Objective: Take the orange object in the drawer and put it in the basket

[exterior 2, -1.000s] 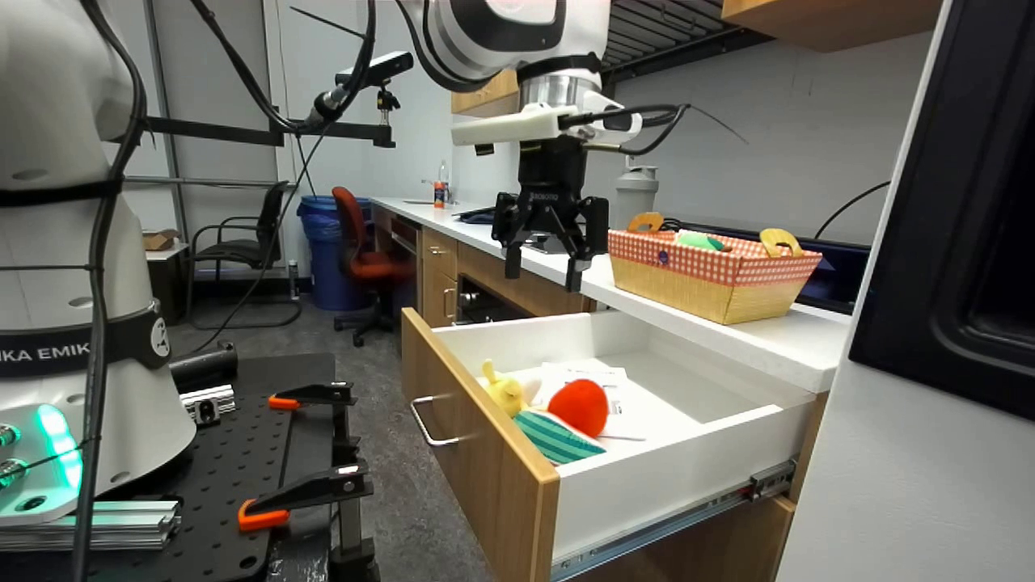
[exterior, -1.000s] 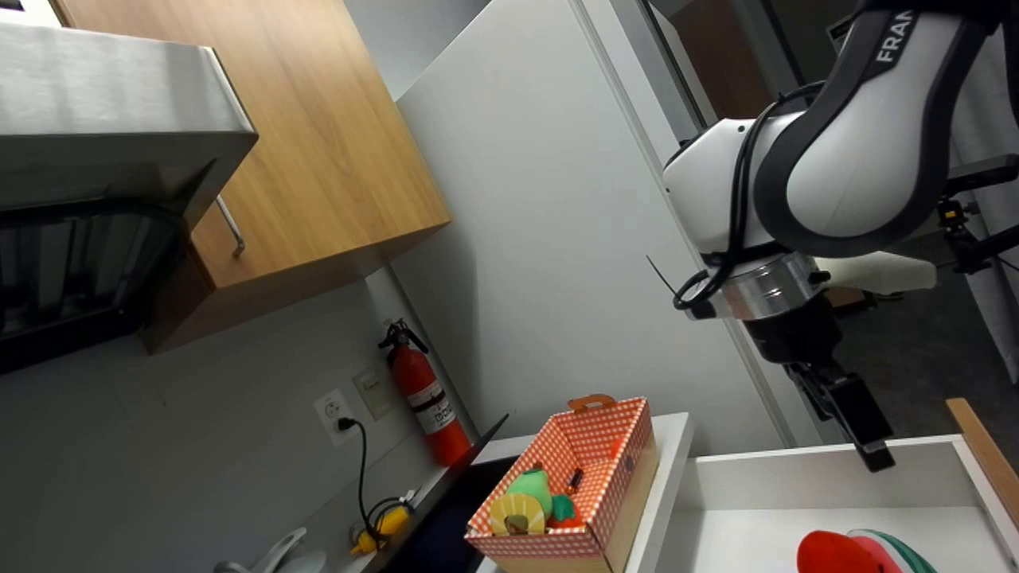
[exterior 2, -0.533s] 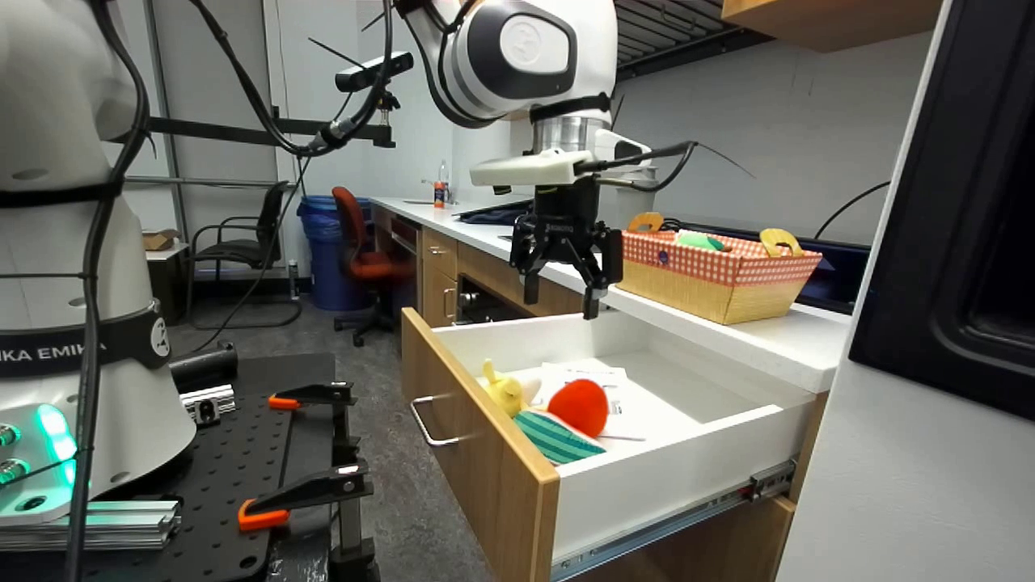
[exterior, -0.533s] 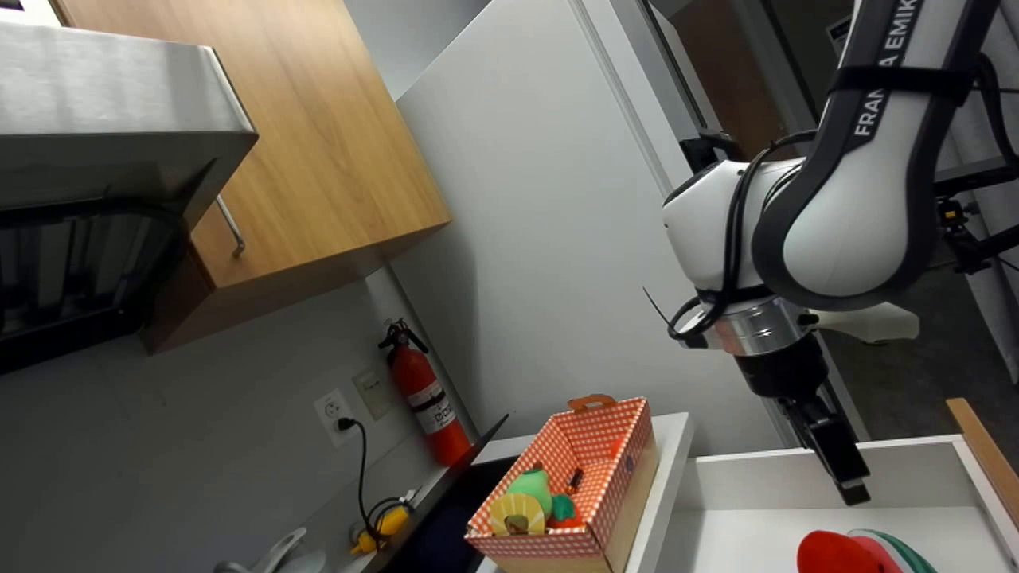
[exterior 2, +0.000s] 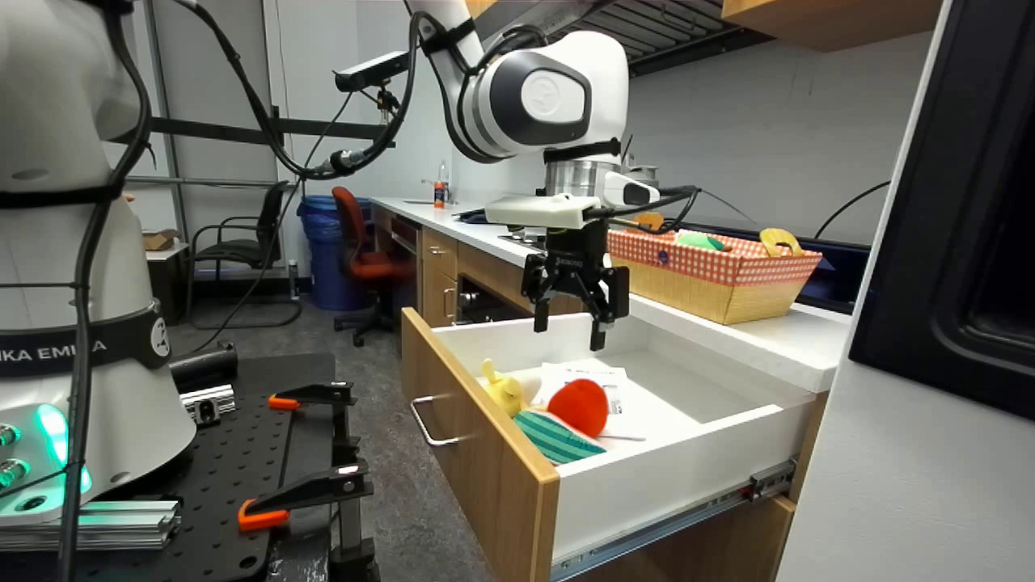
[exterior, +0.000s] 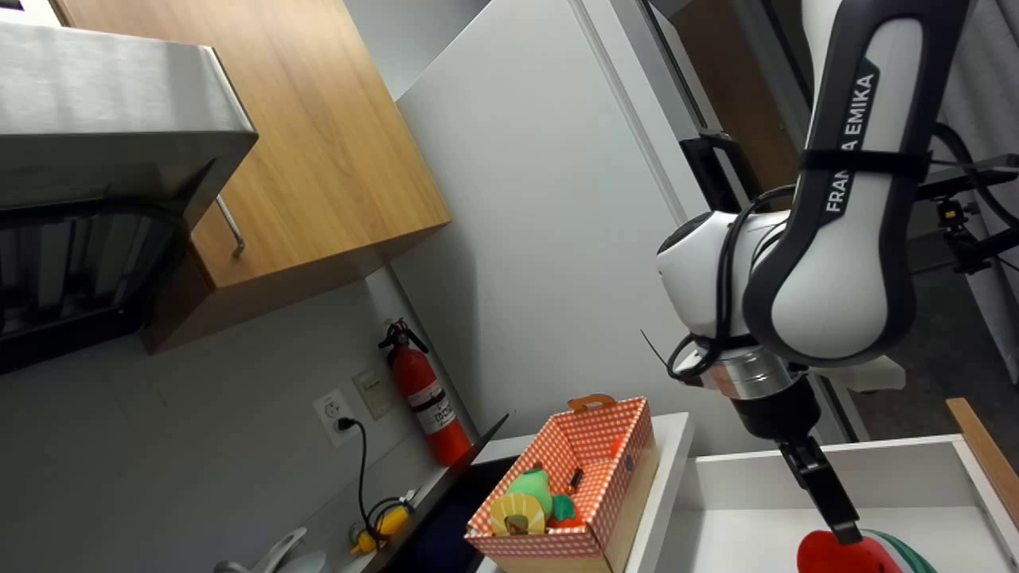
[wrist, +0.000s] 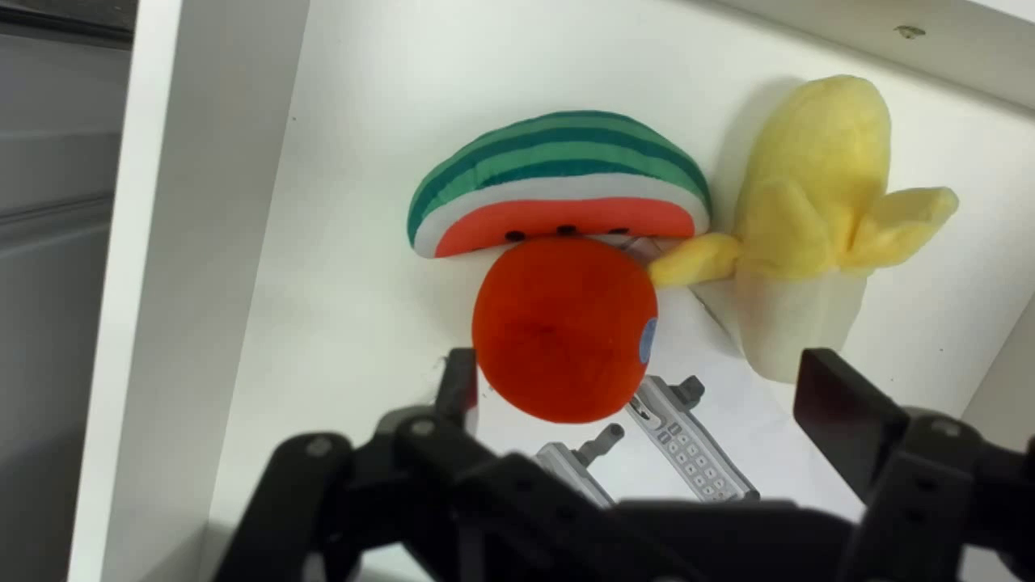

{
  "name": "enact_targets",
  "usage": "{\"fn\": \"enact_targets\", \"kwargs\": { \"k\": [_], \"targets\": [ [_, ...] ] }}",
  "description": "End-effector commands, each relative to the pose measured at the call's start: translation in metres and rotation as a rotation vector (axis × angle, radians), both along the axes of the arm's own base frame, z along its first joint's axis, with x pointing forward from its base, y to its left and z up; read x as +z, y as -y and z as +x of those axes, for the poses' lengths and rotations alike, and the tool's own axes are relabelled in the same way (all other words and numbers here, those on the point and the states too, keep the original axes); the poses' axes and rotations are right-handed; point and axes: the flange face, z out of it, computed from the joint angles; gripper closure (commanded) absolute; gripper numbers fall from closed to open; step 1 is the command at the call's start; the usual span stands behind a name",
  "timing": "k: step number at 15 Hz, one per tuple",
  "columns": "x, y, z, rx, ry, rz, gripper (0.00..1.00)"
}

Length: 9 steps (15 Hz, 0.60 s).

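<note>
Risks clipping round red-orange plush ball [wrist: 564,327] (off-centre between the jaws, toward the wrist-view left finger) if lowering spread, empty, black two-fingered gripper [exterior 2: 569,335] straight down.

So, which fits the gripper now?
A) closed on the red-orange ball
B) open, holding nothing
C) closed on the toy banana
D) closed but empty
B: the gripper hangs with its jaws wide apart, and both the red-orange ball and the toy banana lie in the drawer.
</note>
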Motion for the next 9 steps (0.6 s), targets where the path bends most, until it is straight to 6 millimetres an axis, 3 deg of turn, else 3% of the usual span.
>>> {"fn": "enact_targets", "kwargs": {
  "k": [1, 9],
  "targets": [
    [-0.021, -0.002, 0.014, -0.017, 0.003, -0.011, 0.00],
    [-0.054, 0.003, 0.041, -0.044, 0.018, -0.024, 0.00]
  ]
}}
